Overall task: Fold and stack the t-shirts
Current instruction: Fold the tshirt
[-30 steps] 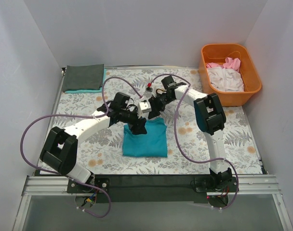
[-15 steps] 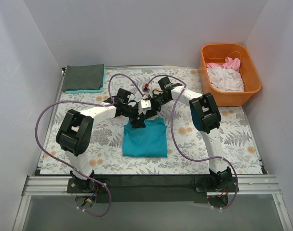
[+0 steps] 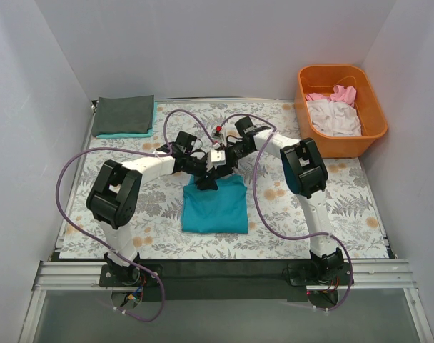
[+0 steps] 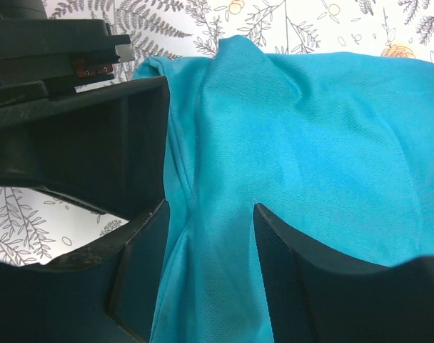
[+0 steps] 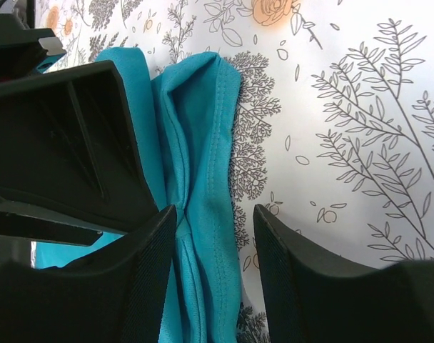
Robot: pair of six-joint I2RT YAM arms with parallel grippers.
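Over the last second the left arm swings its elbow up and inward, and the left claw (image 4: pixel 208 214) lowers at the middle of the teal shirt's far edge, close by the right claw (image 5: pixel 215 214). The shirt itself keeps its place and folded shape at the middle of the table (image 3: pixel 345 207), so I judge the folding not yet done and the pair setting up a further fold. The left claw stands half spread with puckered cloth filling the gap; whether it bites I cannot tell. The right claw is half spread astride the shirt's hem, one finger against the cloth, bare table beside the other, so nothing is pinched. White and pink shirts wait in the tub (image 3: pixel 345 146)
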